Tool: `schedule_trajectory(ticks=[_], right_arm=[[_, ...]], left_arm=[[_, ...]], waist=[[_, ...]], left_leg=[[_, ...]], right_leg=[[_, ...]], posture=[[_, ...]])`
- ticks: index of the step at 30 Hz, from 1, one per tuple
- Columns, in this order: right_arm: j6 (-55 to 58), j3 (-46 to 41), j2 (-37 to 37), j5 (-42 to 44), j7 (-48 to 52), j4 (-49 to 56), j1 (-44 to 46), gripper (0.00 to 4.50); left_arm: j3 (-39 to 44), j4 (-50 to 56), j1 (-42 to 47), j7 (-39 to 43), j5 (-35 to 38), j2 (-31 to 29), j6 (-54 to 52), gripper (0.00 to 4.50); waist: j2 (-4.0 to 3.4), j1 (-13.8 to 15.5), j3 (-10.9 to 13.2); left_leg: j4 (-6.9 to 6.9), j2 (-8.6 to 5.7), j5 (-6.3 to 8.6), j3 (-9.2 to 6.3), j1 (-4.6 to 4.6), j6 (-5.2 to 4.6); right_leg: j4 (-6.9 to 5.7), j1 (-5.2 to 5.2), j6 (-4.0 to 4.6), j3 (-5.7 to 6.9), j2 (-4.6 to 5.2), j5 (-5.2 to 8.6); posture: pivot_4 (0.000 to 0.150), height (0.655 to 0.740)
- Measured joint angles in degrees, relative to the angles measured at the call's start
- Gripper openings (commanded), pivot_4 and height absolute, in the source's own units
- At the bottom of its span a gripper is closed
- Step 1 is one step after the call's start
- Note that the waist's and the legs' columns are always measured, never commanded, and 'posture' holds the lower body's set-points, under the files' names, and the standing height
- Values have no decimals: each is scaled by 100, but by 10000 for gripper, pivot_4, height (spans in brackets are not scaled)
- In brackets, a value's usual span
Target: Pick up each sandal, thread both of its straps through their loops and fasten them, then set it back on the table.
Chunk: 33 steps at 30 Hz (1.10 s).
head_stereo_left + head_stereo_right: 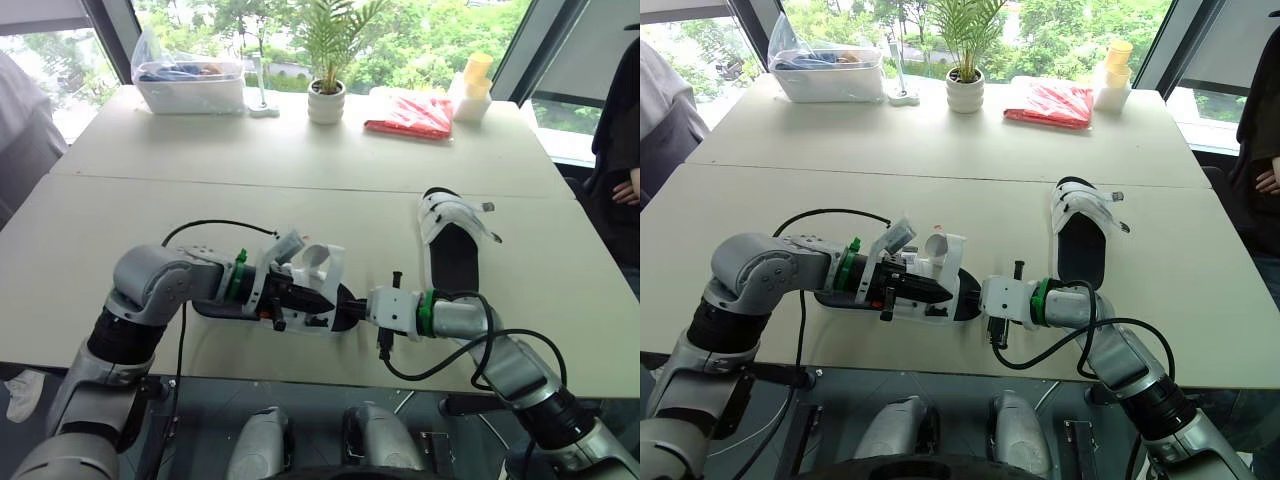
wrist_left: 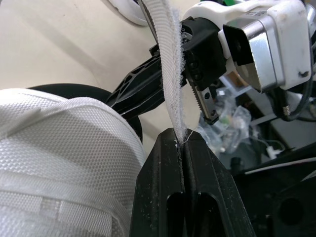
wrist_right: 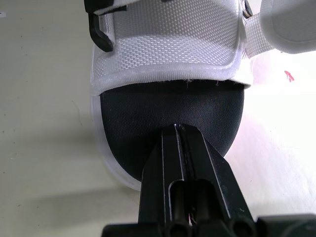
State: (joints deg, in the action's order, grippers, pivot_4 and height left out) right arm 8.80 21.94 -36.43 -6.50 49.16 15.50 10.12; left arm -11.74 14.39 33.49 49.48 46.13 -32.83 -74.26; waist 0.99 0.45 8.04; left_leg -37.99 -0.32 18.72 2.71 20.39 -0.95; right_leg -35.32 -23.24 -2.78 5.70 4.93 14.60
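One sandal [image 1: 325,268], with a black sole and white straps, lies near the table's front edge between my two arms. My left gripper [image 2: 181,140] is shut on a loose white strap [image 2: 167,59] of it, next to the broad white band [image 2: 59,148]. My right gripper [image 3: 180,129] is shut and empty, its tips over the sandal's black footbed [image 3: 168,103], from the right end. In the head views the two grippers, left [image 1: 325,302] and right [image 1: 352,304], almost meet over this sandal. The second sandal [image 1: 455,240] lies flat further right and back, apart from both grippers.
At the far edge stand a plastic box [image 1: 190,85], a potted plant [image 1: 326,100], a red packet [image 1: 410,115] and yellow cups [image 1: 472,88]. A person [image 1: 622,150] sits at the right edge, and a sleeve [image 1: 20,130] shows at the left. The table's front edge [image 1: 300,362] is close.
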Motion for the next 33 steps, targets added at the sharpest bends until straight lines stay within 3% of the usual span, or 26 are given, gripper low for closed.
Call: schedule_trajectory(ticks=[20,25,28,33], right_arm=[[0,1,2,-2,0,0,0,0],[0,1,1,-5,0,-5,-1,0],[0,1,1,-5,0,-4,-1,0],[0,2,5,-5,0,-4,-1,0]], left_arm=[[-116,-34,-382,173,-289,-94,602,158],[-237,6,-540,339,-568,-160,1224,158],[-290,18,-599,438,-589,-228,1295,8616],[-297,78,-639,699,-404,-340,1126,32787]], waist=[[-2,1,0],[-7,8,0],[-8,8,2],[-14,4,5]], left_leg=[[5,0,0,-1,0,0],[7,0,2,-1,-2,3],[7,0,8,0,-2,13],[8,0,7,-1,-2,11]], right_leg=[[5,-2,0,0,0,0],[6,-1,1,0,0,0],[8,-1,2,0,1,0],[8,-2,1,0,0,0]], posture=[[1500,7241],[1500,7241],[1500,7241],[1500,7241]])
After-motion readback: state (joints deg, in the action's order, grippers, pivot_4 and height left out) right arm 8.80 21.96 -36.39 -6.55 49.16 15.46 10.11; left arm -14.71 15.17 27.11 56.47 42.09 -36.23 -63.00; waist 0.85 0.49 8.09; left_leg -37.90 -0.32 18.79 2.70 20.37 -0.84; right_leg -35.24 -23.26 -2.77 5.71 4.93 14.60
